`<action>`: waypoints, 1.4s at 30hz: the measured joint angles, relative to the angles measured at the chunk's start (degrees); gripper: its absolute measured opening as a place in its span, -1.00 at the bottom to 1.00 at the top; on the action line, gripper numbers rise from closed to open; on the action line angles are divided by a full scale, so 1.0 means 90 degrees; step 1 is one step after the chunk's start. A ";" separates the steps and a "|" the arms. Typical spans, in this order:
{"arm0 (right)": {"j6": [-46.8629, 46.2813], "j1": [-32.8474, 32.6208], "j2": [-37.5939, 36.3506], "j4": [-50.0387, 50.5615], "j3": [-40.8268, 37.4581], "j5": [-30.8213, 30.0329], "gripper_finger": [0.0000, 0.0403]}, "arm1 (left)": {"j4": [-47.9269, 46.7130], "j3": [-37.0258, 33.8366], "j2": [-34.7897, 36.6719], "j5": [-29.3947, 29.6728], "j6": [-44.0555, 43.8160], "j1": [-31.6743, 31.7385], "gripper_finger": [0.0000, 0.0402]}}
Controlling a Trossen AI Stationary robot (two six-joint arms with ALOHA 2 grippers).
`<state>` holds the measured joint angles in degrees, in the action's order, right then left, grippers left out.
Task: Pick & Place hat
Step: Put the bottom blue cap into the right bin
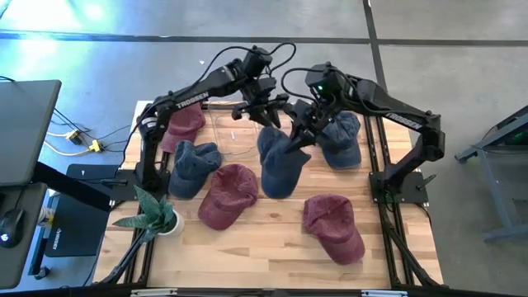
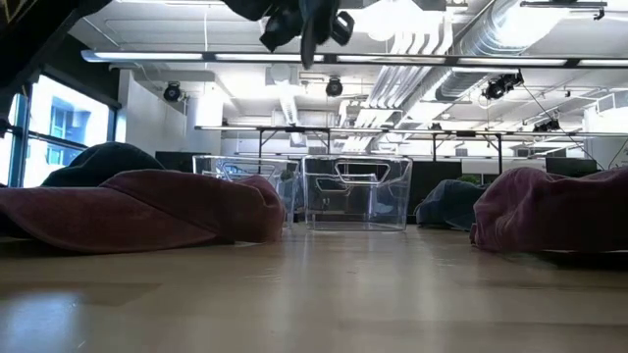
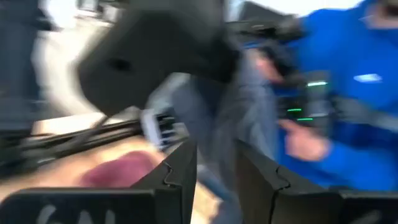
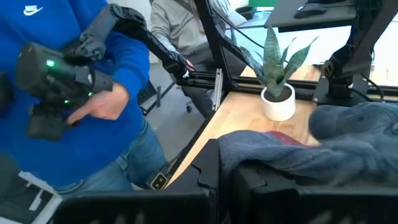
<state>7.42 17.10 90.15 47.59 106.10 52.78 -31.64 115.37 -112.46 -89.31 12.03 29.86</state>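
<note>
A blue hat (image 1: 279, 161) hangs between the two arms above the middle of the counter (image 1: 272, 247), lifted clear of the wood. The right tool (image 1: 304, 136) is clamped shut on its cloth; the right wrist view shows grey-blue fabric (image 4: 292, 155) bunched right over that tool's tips. The left tool (image 1: 268, 115) sits just beside the hat's upper edge with its jaws a narrow way apart, and the left wrist view shows bluish cloth in the gap ahead of them; I cannot tell whether it grips anything.

So the pick looks done and the place is left. A clear bin (image 2: 356, 191) stands at the back of the counter, seemingly with no hat in it, and I judge it the likely target. Five more hats lie on the counter: three maroon (image 1: 231, 194) and two blue (image 1: 194, 165).

The held hat is soft denim-like cloth, limp and crumpled, drooping downward from the grip, so its shape will shift as it moves.
</note>
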 joint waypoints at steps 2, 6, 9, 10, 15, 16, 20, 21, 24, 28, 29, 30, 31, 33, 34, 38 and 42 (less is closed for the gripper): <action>-0.0008 -0.0086 -0.0121 0.0055 0.0000 -0.0296 -0.99 | -0.0059 0.0019 -0.0017 -0.0078 -0.0150 -0.0159 -0.47; -0.0327 -0.0160 -0.0421 0.0156 0.0000 -0.0802 -0.99 | -0.0487 -0.0002 -0.0078 -0.0054 0.0029 -0.0468 -0.42; -0.0490 -0.0158 -0.0634 0.0349 0.0000 -0.1006 -0.99 | -0.0552 0.0010 -0.0051 -0.0071 0.0117 -0.0690 -0.41; -0.0450 -0.0159 -0.0690 0.0503 0.0000 -0.1043 -0.99 | -0.0582 0.0010 -0.0036 -0.0073 0.0130 -0.0763 -0.40; 0.0034 -0.0157 -0.0828 0.1297 0.0000 -0.1134 -0.99 | -0.0423 0.0019 0.0109 -0.0073 0.0178 -0.1134 -0.40; 0.0137 -0.0157 -0.0828 0.1478 0.0000 -0.1085 -0.99 | -0.0411 0.0021 0.0108 -0.0074 0.0164 -0.1201 -0.40; 0.0824 -0.0157 -0.0825 0.2364 -0.0005 -0.1035 -1.00 | -0.0435 0.0012 0.0085 -0.0066 0.0128 -0.1361 -0.40; 0.1023 -0.0157 -0.0825 0.2575 -0.0005 -0.1032 -1.00 | -0.0426 0.0012 0.0085 -0.0046 0.0074 -0.1406 -0.40; 0.1477 -0.0157 -0.0828 0.3008 -0.0005 -0.1019 -1.00 | -0.0453 0.0012 0.0087 0.0580 -0.0225 -0.1615 -0.40; 0.1765 -0.0169 -0.0939 0.3262 -0.0424 -0.0995 -1.00 | -0.0500 0.0012 0.0087 0.2137 -0.0247 -0.1818 -0.40; 0.1847 -0.0177 -0.1027 0.3269 -0.0683 -0.0991 -1.00 | -0.0504 0.0012 0.0087 0.2563 -0.0247 -0.1828 -0.40; 0.1932 -0.0204 -0.1157 0.3239 -0.1009 -0.0980 -1.00 | -0.0533 0.0012 0.0087 0.2989 -0.0247 -0.1824 -0.40; 0.1987 -0.0222 -0.1297 0.3170 -0.1363 -0.0980 -1.00 | -0.0592 0.0012 0.0087 0.3376 -0.0245 -0.1824 -0.40; 0.2002 -0.0240 -0.1639 0.2880 -0.2091 -0.0977 -1.00 | -0.0821 0.0012 0.0087 0.4128 -0.0234 -0.1858 -0.40; 0.1957 -0.0240 -0.1808 0.2653 -0.2462 -0.0961 -1.00 | -0.0983 0.0012 0.0087 0.4509 -0.0233 -0.1874 -0.40; 0.1283 -0.0240 -0.2472 0.1657 -0.3679 -0.0470 -1.00 | -0.1628 0.0012 0.0085 0.5531 -0.0371 -0.2026 -0.40; 0.0165 -0.0328 -0.3115 0.0170 -0.4628 0.0399 -1.00 | -0.1455 0.0012 0.0085 0.5609 -0.1018 -0.2197 -0.40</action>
<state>8.90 14.15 62.11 49.12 64.45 56.37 -44.74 115.48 -111.70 -38.83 2.87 10.09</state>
